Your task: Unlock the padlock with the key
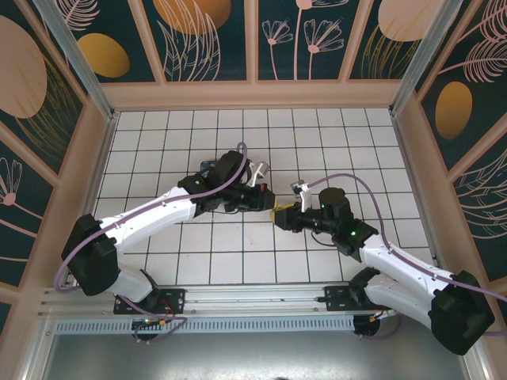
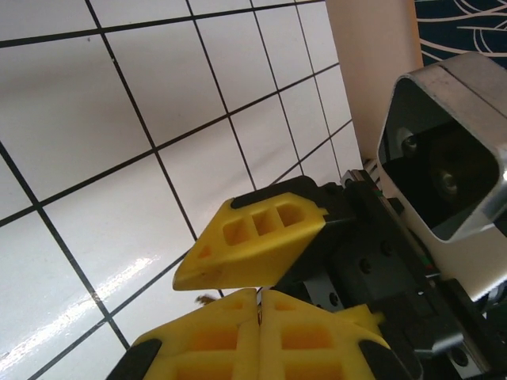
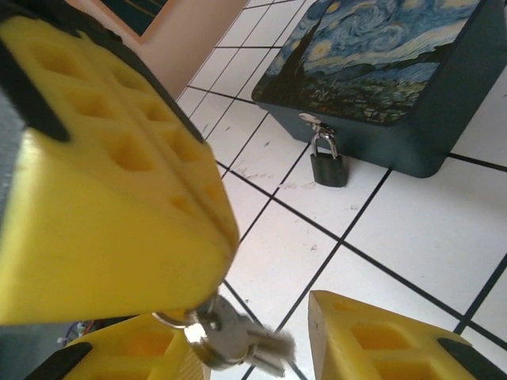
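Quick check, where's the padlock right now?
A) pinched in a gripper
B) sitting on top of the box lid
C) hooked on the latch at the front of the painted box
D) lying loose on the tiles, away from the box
C: in the right wrist view the padlock hangs by its shackle from the silvery latch on the front of the painted box.

One of each small item, two of each robot part.
One padlock [image 3: 327, 168], one bunch of keys [image 3: 238, 342] on one ring, and one swirl-painted blue-and-yellow box [image 3: 380, 71]. There are two arms, left arm [image 1: 150, 218] and right arm [image 1: 396, 261], and two grippers, left gripper [image 2: 259, 305] and right gripper [image 1: 279, 217].
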Robot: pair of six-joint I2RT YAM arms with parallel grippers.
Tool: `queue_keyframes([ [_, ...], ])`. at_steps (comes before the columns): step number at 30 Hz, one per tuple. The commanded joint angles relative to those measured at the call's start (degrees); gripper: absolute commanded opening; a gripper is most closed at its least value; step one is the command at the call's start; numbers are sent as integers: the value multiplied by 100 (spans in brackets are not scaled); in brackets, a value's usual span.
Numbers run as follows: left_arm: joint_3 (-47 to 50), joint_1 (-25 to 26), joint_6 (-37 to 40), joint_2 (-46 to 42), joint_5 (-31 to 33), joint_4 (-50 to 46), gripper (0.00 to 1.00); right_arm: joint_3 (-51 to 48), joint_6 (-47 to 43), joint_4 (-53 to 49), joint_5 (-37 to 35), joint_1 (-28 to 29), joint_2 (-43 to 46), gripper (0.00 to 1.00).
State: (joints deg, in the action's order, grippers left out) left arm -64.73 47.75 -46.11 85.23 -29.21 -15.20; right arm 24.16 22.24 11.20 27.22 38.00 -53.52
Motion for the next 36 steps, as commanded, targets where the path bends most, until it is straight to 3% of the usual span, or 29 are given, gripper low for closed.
queue_keyframes([
  [1,-163,-9,20,79,-274,52,0,202,-185,235,-291,37,118,31],
  [6,-174,-9,58,117,-194,-59,0,307,-159,219,-171,40,55,12],
  [8,-214,-3,59,125,-30,-150,0,334,-116,169,-100,33,34,10],
  [9,-232,-20,54,121,59,-188,0,356,-97,95,-41,33,28,14],
  [12,-232,-55,67,82,126,-244,0,415,-162,-433,-116,-14,84,40],
  [14,-306,-62,197,115,216,-464,0,449,-206,-754,-182,-158,167,45],
  [20,-359,-56,242,161,101,-583,0,707,-563,-1022,24,-411,190,47],
  [27,-391,-60,188,178,30,-545,0,849,-715,-544,372,-370,-151,44],
  [36,-276,-140,-36,205,-167,-291,0,765,-1078,-329,831,-178,-87,47],
])
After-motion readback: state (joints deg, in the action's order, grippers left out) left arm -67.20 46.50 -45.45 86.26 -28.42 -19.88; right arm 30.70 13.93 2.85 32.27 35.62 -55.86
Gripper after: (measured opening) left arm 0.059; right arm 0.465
